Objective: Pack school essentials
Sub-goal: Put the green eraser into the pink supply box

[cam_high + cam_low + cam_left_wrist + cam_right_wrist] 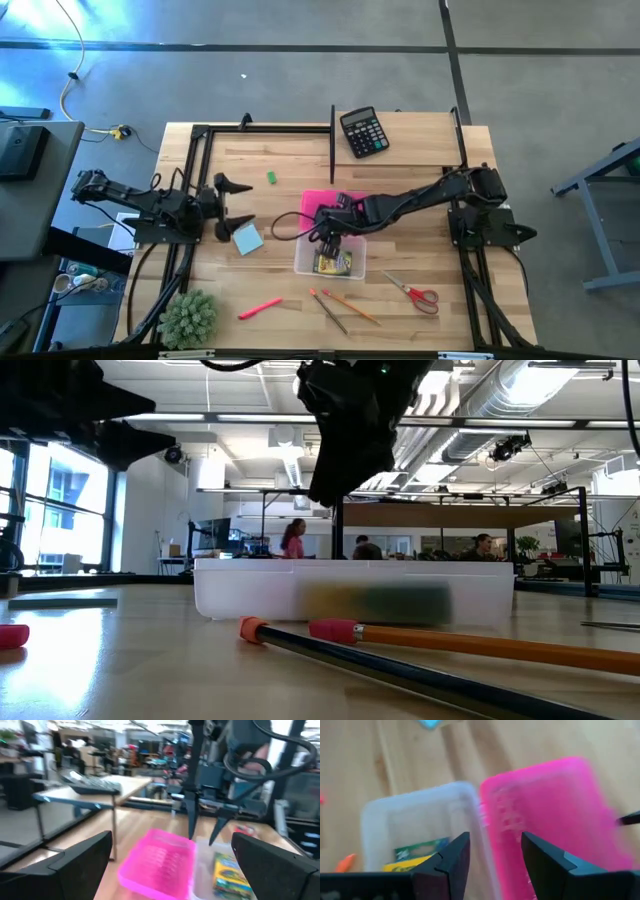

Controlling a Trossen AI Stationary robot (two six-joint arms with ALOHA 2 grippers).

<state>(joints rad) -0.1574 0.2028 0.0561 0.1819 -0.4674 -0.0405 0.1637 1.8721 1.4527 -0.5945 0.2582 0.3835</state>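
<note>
From the high view we look straight down on the whole counter (420, 150), both arms and the grey floor around it. In the low view we sit at counter height, looking level across the wood past two pencils (450, 645), very near the lens, to the clear box (350, 595) and the room behind. The left wrist view looks forward between its own fingers (75, 860) toward the pink lid (157, 865), the box and the right arm beyond. The right wrist view looks down, close, on the box (415, 825) and lid (550, 815) past its fingers (445, 865). We find the box in all four views, the lid in three.
</note>
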